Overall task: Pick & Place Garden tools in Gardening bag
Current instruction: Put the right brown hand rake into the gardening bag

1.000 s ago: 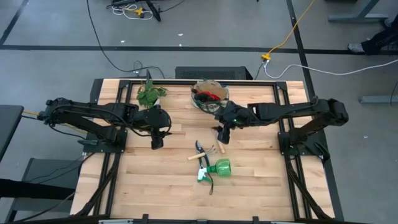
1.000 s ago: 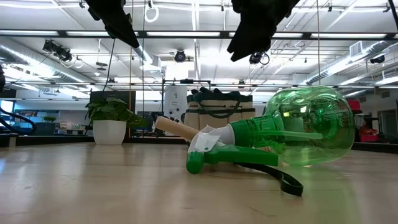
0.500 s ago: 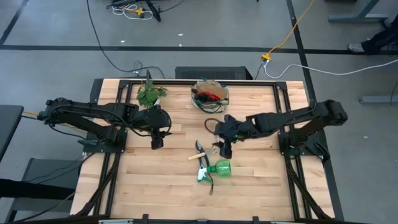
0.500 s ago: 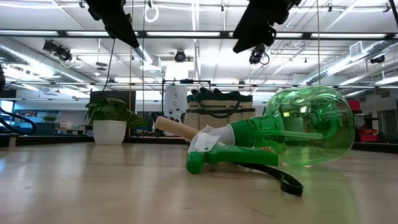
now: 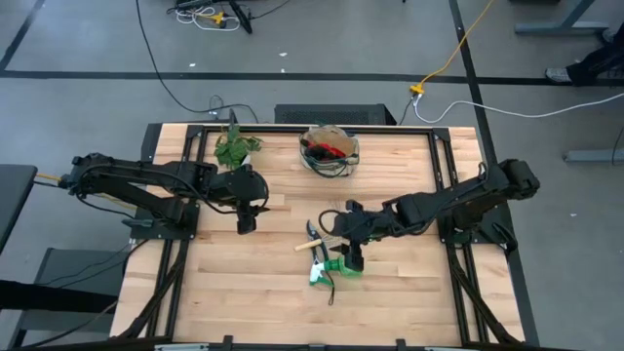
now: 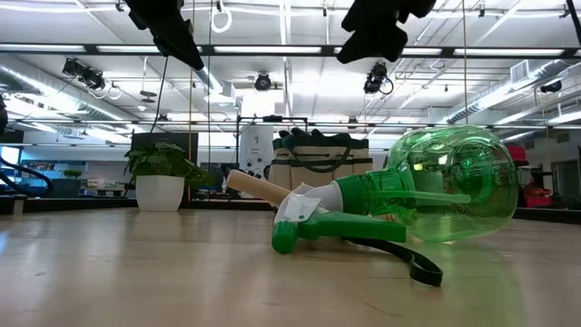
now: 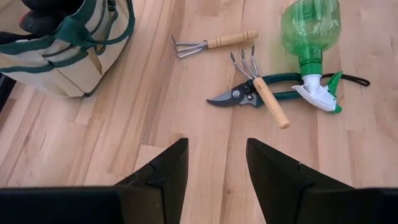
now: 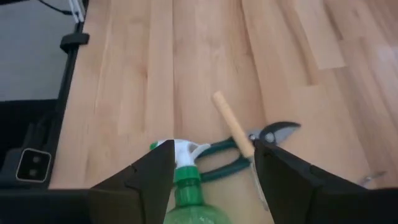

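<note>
The right gripper (image 8: 211, 177) stood with its fingers (image 8: 143, 177) spread wide and grasping nothing, hanging directly above the green spray bottle (image 5: 343, 263); in the right wrist view the bottle's neck sat in the gap between them. The bottle lay on its side on the table (image 5: 244, 292), its white trigger (image 8: 180, 149) resting across the pruning shears (image 7: 239, 96), with a wooden-handled hand fork (image 7: 264, 93) lying over the shears as well. A second small rake (image 7: 208, 43) lay just beside this pile.

Risks noted: the bottle was round and appeared smooth, so a closing grip could roll or squirt it sideways. Any lift could drag the shears or fork, since all three touched.

The gardening bag (image 5: 329, 148) stood well apart at the far edge, some contents already in it. The left gripper (image 5: 245, 220), released and empty, hovered left of the tools.
</note>
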`<control>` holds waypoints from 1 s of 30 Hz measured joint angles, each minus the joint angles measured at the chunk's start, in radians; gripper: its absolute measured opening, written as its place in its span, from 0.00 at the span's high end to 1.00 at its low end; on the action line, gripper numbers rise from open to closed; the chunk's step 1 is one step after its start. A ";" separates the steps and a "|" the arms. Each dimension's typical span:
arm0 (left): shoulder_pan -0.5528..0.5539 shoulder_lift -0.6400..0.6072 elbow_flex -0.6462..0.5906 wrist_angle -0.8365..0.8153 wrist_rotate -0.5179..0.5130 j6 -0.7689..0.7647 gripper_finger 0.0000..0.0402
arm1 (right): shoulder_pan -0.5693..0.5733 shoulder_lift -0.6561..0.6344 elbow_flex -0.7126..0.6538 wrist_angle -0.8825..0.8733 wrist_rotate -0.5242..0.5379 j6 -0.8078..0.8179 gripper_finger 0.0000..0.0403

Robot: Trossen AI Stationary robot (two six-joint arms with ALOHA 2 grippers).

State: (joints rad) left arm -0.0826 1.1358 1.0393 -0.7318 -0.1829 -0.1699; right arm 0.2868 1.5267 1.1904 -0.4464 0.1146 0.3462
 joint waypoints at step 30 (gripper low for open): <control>0.000 0.000 0.000 0.000 0.000 0.000 0.58 | -0.073 0.122 0.001 -0.232 0.091 0.417 0.45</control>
State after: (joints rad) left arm -0.0830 1.1358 1.0393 -0.7317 -0.1825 -0.1703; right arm 0.2142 1.6490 1.1910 -0.6781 0.2052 0.7629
